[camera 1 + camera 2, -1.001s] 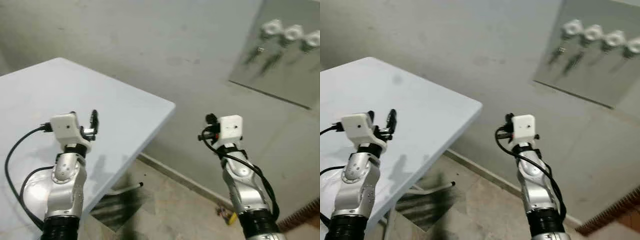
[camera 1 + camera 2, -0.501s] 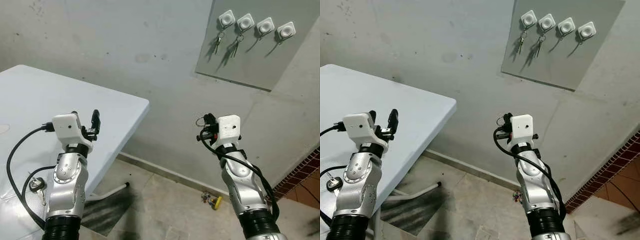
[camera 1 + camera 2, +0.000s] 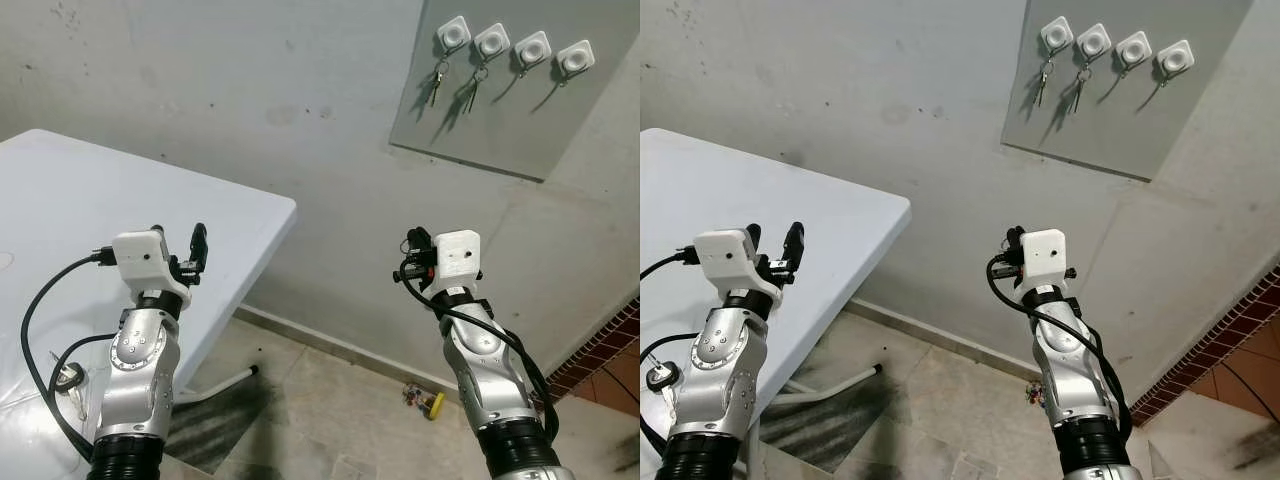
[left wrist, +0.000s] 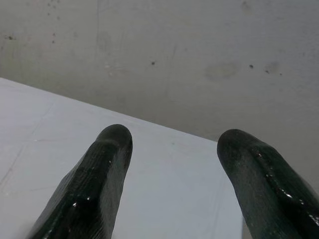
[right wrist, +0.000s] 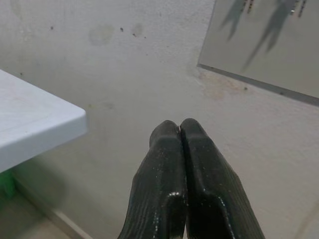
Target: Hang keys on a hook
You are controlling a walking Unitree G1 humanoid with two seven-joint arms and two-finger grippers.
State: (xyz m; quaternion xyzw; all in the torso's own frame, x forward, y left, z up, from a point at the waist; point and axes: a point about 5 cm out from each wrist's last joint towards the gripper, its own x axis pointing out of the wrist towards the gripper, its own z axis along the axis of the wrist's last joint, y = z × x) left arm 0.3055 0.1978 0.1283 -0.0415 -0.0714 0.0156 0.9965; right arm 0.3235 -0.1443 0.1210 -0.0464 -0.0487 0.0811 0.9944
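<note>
Left eye view: I have a smooth white worktop point(image 3: 120, 210) at my left, its rounded corner toward a rough grey plaster wall point(image 3: 250, 90). A flat grey panel point(image 3: 500, 110) on that wall carries four square white hooks point(image 3: 512, 45); the two leftmost already hold hanging keys point(image 3: 452, 88). A loose key point(image 3: 68, 380) with a dark head lies on the worktop just beside my left arm. The left gripper point(image 3: 190, 250) is raised over the worktop edge, the right gripper point(image 3: 415, 250) out over the tiled floor point(image 3: 330, 410), where a small yellow object point(image 3: 430, 402) lies near the skirting.

Right eye view: same scene; the key point(image 3: 660, 380) sits partly behind the left arm's black cable.

Left wrist view: ribbed black fingers point(image 4: 94, 184) stand well apart, jaws empty, worktop beyond.

Right wrist view: fingers point(image 5: 164, 179) are pressed together with a key ring between them, facing the wall below the panel
</note>
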